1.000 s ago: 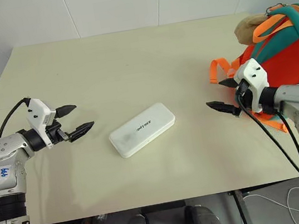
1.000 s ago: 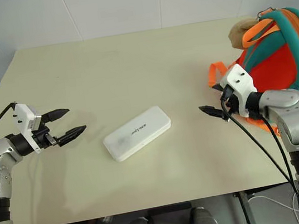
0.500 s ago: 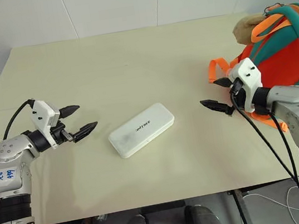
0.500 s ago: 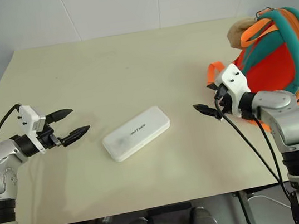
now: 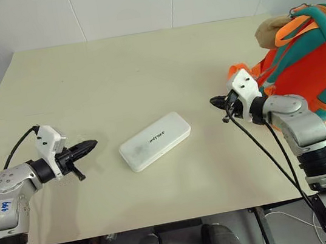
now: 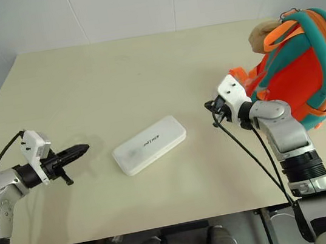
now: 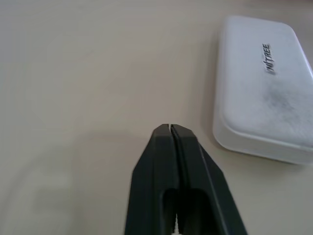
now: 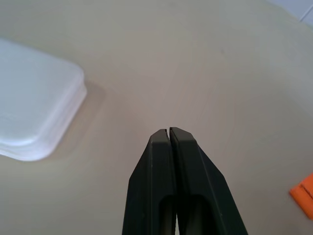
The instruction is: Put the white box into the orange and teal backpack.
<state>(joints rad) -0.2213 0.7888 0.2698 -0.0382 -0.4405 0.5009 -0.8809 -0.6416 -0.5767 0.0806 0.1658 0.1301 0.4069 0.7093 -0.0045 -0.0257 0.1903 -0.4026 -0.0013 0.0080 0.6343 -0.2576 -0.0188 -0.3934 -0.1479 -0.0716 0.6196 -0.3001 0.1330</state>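
Between the two pincers, the white box (image 5: 155, 141) is lying flat on the bench (image 5: 143, 70), its long axis pointing from the left pincer (image 5: 88, 147) toward the right pincer (image 5: 216, 100). Both are pressed closed and empty, the left looking slightly nearer. The orange and teal backpack (image 5: 311, 63) is sitting behind the right arm.

The white box (image 5: 155, 141), a flat rounded-corner case with small dark lettering on top, is laid flat and slanted around the middle of the desk (image 5: 113, 74), nearer the front edge. The orange and teal backpack (image 5: 305, 64) is propped at the right edge, well apart.
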